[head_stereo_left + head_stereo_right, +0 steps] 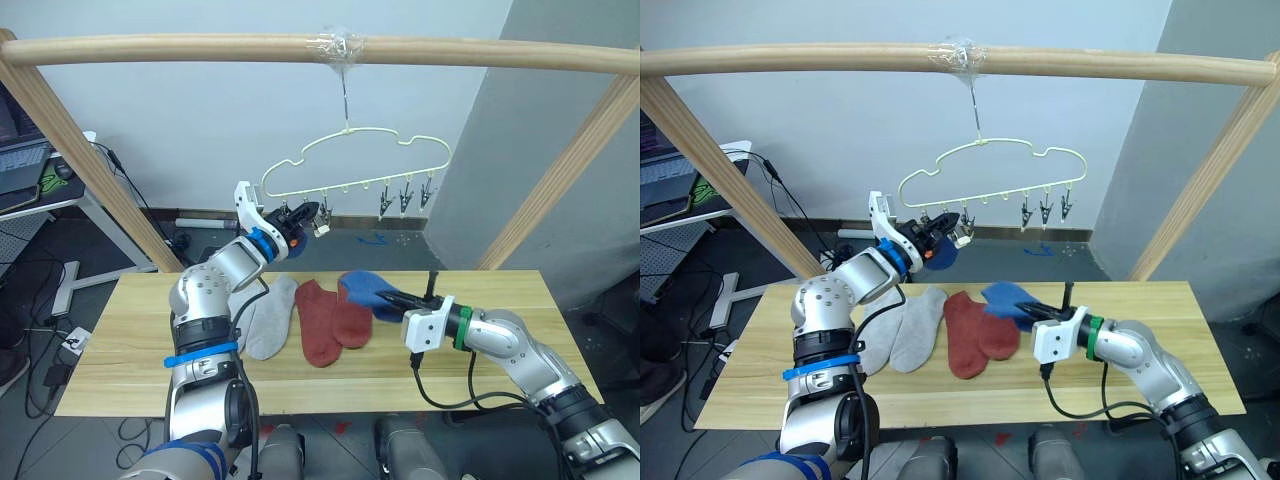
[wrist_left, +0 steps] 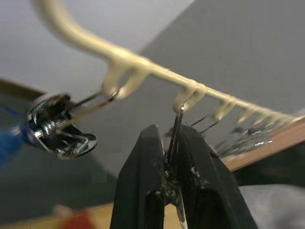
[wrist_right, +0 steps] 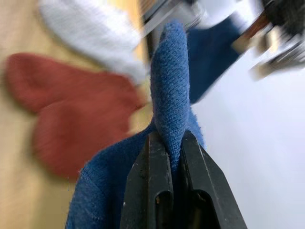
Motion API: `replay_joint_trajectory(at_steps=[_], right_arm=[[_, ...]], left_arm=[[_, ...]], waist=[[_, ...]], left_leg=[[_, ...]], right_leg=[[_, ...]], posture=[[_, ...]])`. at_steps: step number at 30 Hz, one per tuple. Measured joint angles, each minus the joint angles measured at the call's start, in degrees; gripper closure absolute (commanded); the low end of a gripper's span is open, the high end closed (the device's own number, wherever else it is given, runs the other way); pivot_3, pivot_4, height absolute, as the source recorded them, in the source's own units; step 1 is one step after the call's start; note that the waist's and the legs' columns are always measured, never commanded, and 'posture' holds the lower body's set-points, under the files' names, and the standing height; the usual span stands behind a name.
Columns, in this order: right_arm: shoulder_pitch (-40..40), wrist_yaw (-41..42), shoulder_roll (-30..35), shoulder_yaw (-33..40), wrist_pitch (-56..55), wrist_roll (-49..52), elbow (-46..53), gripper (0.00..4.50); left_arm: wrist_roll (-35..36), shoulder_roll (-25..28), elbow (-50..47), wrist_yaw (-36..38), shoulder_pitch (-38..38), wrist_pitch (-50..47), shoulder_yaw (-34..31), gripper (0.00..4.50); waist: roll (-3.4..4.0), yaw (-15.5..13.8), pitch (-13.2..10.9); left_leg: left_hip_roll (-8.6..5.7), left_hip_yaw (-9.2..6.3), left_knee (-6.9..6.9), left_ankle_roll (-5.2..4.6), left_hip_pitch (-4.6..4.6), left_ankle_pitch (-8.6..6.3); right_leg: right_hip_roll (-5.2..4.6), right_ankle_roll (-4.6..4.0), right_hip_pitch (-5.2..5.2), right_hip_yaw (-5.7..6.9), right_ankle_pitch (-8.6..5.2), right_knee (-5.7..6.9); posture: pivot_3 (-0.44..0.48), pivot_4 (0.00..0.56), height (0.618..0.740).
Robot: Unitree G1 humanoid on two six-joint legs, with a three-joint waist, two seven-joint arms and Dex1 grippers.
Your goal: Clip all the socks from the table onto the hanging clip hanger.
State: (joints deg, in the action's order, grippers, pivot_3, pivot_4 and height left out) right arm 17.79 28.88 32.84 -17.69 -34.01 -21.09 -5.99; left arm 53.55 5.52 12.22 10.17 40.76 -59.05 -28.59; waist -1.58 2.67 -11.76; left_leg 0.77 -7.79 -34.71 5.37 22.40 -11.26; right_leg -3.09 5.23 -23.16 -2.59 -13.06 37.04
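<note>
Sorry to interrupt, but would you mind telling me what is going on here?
The robot is hanging socks. Its left gripper is raised to the clip hanger under the wooden pole and is shut on one metal clip. Its right gripper is low over the table, pinching a fold of a blue sock. Two grey socks and two rust-red socks lie on the table.
</note>
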Motion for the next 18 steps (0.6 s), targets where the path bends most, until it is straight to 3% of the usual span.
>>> replay_joint_trajectory(at_steps=[7,18], right_arm=[[0.8,-5.3,-1.4,0.9,-4.0,-1.5,0.3,4.49],[2.6,-5.5,-4.1,0.8,-4.1,-1.2,0.5,4.49]], left_arm=[[10.7,-0.5,0.0,-7.1,0.3,-6.9,-4.6,4.37],[14.3,-0.4,-2.9,-9.5,-1.9,-7.8,-2.8,4.37]], waist=[[0.00,-0.9,0.0],[-0.01,-1.0,0.0]], left_leg=[[-0.03,0.01,-0.05,0.01,0.10,0.00],[-0.03,0.02,-0.07,0.02,0.11,0.00]], right_leg=[[-0.01,-0.01,0.00,-0.02,0.01,-0.07],[-0.01,-0.04,0.00,-0.04,0.01,-0.08]], posture=[[0.049,0.156,0.740],[0.048,0.148,0.740]])
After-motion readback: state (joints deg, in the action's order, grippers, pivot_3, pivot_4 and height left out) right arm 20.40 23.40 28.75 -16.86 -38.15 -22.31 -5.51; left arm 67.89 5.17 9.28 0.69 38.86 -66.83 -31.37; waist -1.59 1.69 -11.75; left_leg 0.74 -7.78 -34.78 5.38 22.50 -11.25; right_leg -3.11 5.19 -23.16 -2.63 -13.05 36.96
